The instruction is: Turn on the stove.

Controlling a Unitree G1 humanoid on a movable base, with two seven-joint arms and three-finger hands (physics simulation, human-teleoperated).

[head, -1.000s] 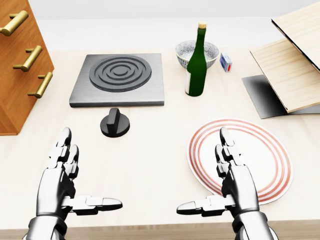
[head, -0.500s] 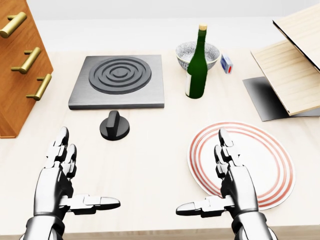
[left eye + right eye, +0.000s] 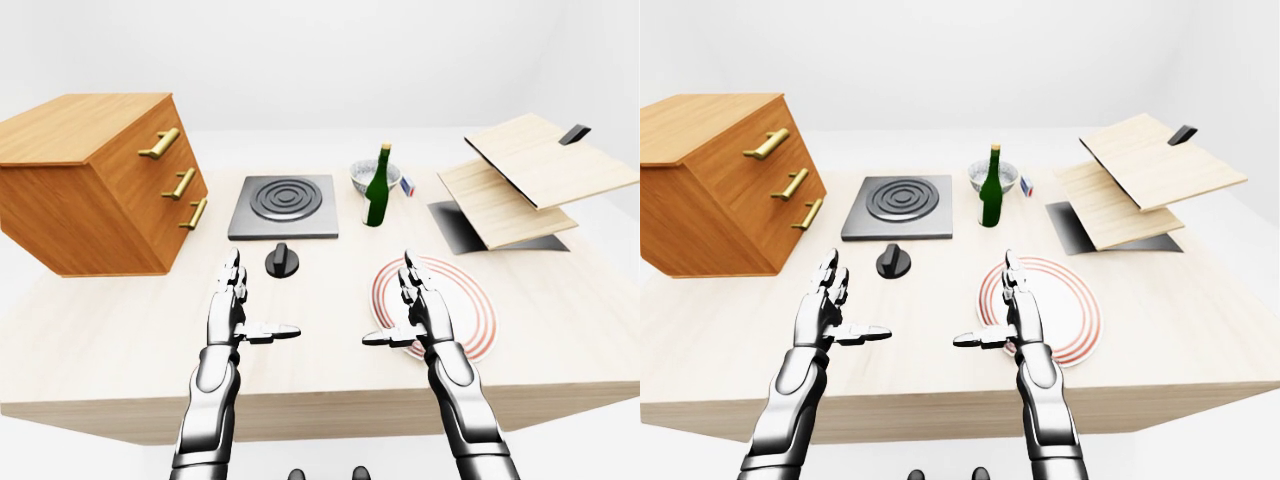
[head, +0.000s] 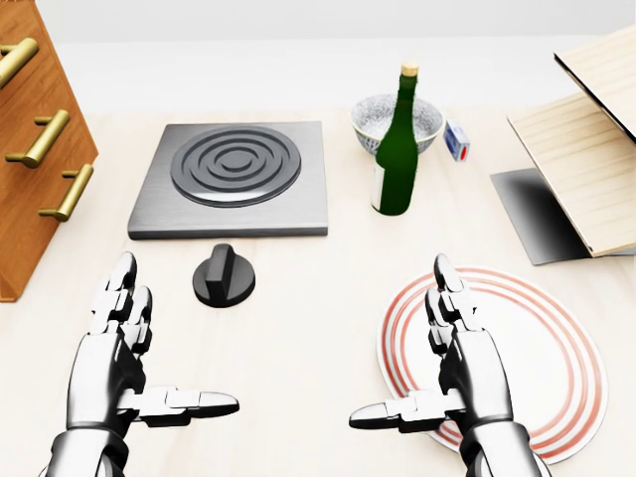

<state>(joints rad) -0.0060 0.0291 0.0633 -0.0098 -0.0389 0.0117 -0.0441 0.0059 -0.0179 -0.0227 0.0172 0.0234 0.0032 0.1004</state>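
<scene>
While both hands hover open, the approach is underway — next, left hand grasps the stove knob.

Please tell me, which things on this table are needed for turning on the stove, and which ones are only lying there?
Needed:
stove
knob, below the stove in the head view
left hand and right hand, both open, touching nothing

Only lying there:
bottle
bowl
plate
drawer chest
small box
wooden boards
</scene>
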